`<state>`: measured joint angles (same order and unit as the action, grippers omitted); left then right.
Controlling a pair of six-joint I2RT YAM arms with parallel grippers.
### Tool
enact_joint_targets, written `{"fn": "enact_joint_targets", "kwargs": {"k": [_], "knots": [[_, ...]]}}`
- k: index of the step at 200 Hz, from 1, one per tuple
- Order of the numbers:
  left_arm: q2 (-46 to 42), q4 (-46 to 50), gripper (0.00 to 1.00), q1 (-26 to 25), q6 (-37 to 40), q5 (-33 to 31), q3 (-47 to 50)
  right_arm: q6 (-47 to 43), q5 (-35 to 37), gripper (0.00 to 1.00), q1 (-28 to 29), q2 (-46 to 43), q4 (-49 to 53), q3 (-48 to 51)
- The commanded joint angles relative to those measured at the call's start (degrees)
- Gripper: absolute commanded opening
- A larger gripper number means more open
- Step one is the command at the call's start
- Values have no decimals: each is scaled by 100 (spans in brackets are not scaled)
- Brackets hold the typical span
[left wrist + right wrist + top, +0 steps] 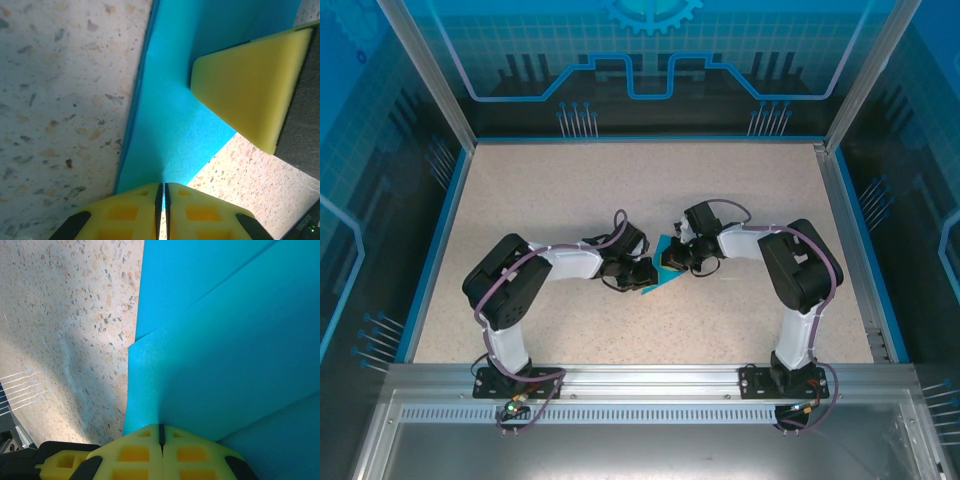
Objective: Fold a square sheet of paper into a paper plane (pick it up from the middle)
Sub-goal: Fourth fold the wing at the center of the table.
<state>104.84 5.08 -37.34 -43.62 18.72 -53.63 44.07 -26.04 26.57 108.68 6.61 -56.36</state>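
Rear overhead camera looks down; both wrist cameras, seemingly tableward, closely share blue paper (170, 135).

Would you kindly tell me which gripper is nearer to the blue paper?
Neither: both are at the blue paper. The left gripper is closing on its left side, the right gripper pinches its right side, jaws shut.

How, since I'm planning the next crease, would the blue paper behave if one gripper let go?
Probably floppy: the blue paper is a thin, layered sheet pinched by the right gripper. Likely light; its creases may stiffen it slightly.
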Motion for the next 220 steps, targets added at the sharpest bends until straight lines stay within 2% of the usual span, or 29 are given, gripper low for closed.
{"fn": "enact_joint_targets", "kwargs": {"k": [1, 98, 164, 220], "knots": [[152, 426, 14, -27, -62, -189, 328, -87, 565, 4, -8, 472, 659, 165], [-108, 89, 13, -10, -187, 48, 1077, -53, 935, 3, -36, 707, 1155, 20], [-402, 401, 11, -14, -22, 140, 1310, -13, 997, 3, -50, 774, 1294, -64], [-646, 926, 8, -18, 257, 14, 1100, -13, 1000, 3, -45, 795, 1325, -64]]}}
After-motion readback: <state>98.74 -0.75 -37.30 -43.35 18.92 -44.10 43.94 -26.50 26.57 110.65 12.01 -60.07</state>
